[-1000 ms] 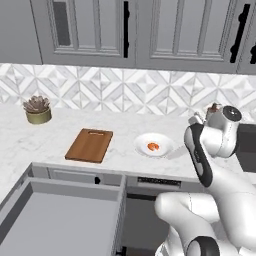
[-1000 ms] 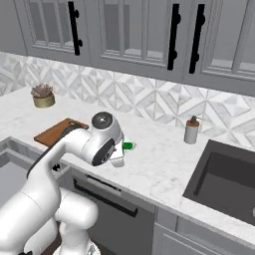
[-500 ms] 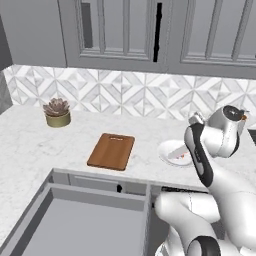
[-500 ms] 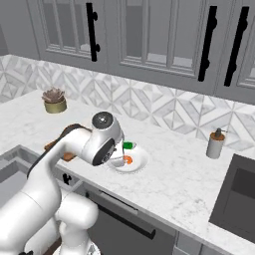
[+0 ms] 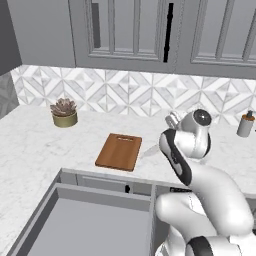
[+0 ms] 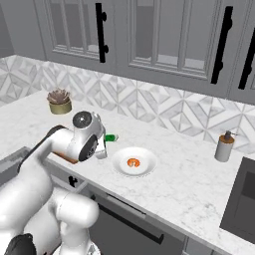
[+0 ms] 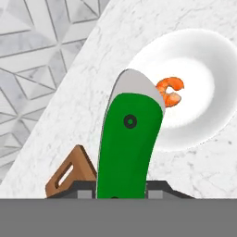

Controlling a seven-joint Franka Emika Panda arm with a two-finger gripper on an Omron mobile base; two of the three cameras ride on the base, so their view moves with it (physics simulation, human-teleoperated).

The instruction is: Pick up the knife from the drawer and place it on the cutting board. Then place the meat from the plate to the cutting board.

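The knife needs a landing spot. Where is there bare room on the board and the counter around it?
The cutting board is wholly bare. Open marble lies between it and the potted succulent. The plate side is tighter: the meat sits there and the gripper hangs close with the knife.

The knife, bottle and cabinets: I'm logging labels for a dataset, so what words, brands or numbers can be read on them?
None: no text is readable.
The knife handle bears only a round rivet mark.
The soap bottle and cabinet doors are blank.
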